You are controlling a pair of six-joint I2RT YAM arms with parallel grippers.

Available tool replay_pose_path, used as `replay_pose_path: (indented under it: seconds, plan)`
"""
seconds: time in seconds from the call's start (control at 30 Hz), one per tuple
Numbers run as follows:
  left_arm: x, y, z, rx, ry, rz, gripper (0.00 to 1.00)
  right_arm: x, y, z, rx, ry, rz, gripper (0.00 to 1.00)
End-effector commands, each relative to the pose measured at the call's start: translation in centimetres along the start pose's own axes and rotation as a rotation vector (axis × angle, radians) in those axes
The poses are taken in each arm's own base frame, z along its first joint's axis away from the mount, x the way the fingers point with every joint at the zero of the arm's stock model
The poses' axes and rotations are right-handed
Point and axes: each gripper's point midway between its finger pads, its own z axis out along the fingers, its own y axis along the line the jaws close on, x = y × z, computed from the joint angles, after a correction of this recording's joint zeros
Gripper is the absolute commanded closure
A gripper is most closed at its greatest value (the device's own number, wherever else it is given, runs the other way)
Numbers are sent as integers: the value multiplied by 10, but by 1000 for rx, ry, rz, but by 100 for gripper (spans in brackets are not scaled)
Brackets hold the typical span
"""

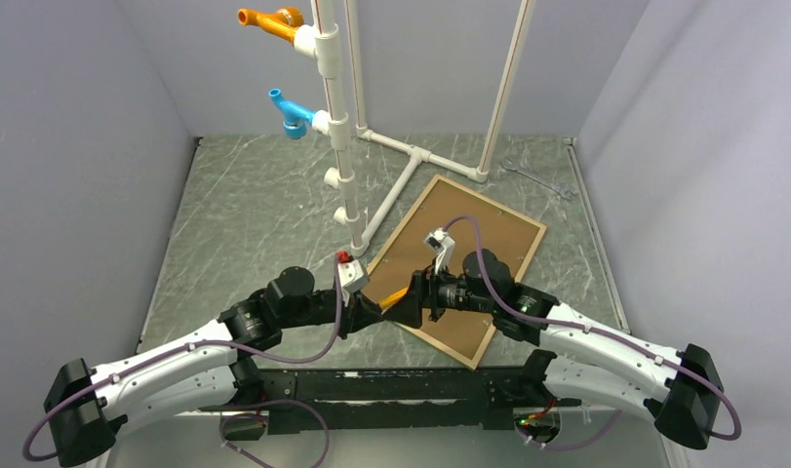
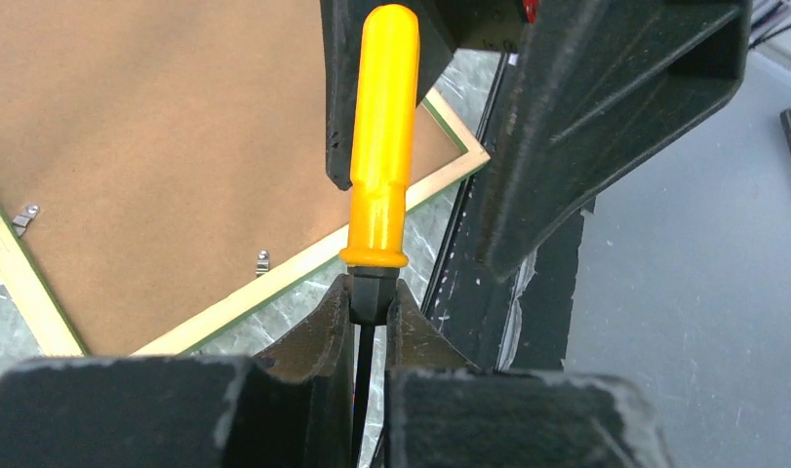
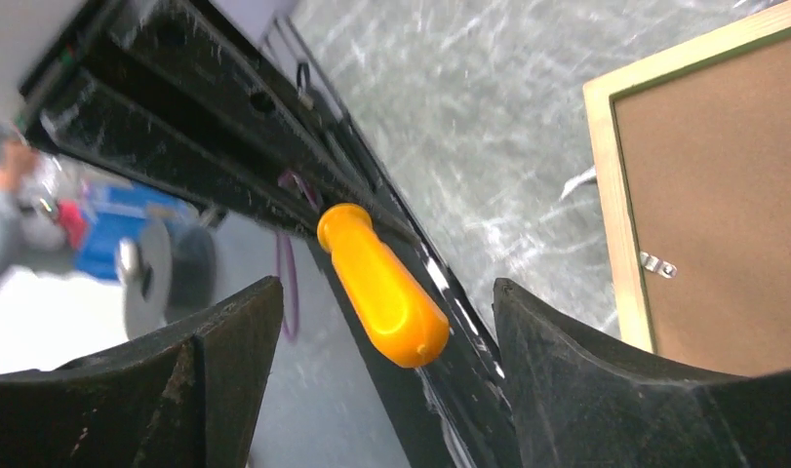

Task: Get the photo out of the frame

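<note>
Your left fingers (image 2: 315, 341) clamp the screwdriver (image 2: 381, 136) at its black collar. Your right fingers (image 3: 225, 341) stand open around its handle, likely a handover. Just beyond the screwdriver the frame (image 2: 303, 261) lies face-down, its backing board (image 2: 177, 146) hiding the photo.

The screwdriver (image 2: 379, 146) sits in the left gripper (image 2: 372, 312), its handle between the right gripper's (image 3: 386, 292) jaws. Both are above the near corner of the frame (image 1: 494, 204) on the desk (image 1: 264, 205). The pipe stand (image 1: 386, 200) and wrench (image 1: 537, 178) lie beyond.

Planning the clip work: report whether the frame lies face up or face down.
Face down. The frame lies flat with its brown backing board up, metal clips on it; the photo cannot be seen.
</note>
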Motion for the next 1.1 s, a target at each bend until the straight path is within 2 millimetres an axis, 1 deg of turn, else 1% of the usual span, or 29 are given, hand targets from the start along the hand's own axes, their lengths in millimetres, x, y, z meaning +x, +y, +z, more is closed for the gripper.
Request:
replay_pose_path:
  seconds: [0.0, 0.03, 0.07, 0.13, 0.17, 0.27, 0.33, 0.43, 0.5, 0.6, 0.7, 0.73, 0.77, 0.83, 0.87, 0.9, 0.93, 0.97, 1.03, 1.07]
  plan:
    - [-24, 6, 4, -51, -95, -54, 100, -51, 20, -1, -91, -290, 217, 19]
    - [-26, 5, 6, -44, -103, -60, 100, -59, 28, -4, -150, -344, 214, 18]
    - [-26, 6, 8, -42, -103, -67, 100, -60, 28, -4, -167, -363, 229, 17]
    - [-26, 8, 12, -46, -105, -79, 100, -64, 19, 0, -114, -379, 254, 18]
    - [-25, 10, 14, -54, -102, -85, 100, -63, 14, 2, -84, -370, 269, 21]
    - [-24, 12, 18, -62, -102, -101, 100, -68, 16, 5, -81, -364, 251, 34]
    - [-24, 11, 19, -53, -102, -104, 100, -68, 7, 6, -27, -370, 268, 41]
    - [-24, 11, 19, -51, -110, -107, 100, -62, -7, 7, 39, -364, 292, 49]
    - [-25, 11, 18, -52, -111, -104, 100, -59, -11, 8, 48, -358, 295, 50]
    - [-25, 14, 17, -74, -109, -106, 100, -53, -11, 12, 35, -339, 301, 51]
    - [-26, 13, 19, -67, -109, -105, 100, -49, -10, 18, 13, -319, 313, 50]
    - [-27, 12, 20, -59, -110, -107, 100, -48, -9, 20, -2, -315, 319, 54]
    - [-27, 11, 21, -49, -106, -107, 100, -46, -9, 22, -11, -312, 324, 65]
    - [-26, 9, 24, -38, -99, -112, 100, -45, -11, 24, -14, -307, 318, 97]
    - [-26, 9, 25, -36, -98, -116, 100, -44, -16, 25, 16, -301, 317, 100]
    - [-25, 10, 25, -44, -92, -126, 98, -44, -23, 25, 65, -297, 311, 100]
    - [-24, 13, 24, -66, -87, -141, 89, -42, -34, 23, 133, -295, 305, 100]
    - [-23, 19, 23, -103, -85, -160, 75, -40, -47, 19, 212, -290, 298, 100]
    - [-19, 34, 17, -208, -94, -226, 51, -39, -84, -1, 450, -297, 269, 100]
    - [-13, 42, 13, -266, -90, -263, 23, -39, -100, -14, 570, -299, 244, 100]
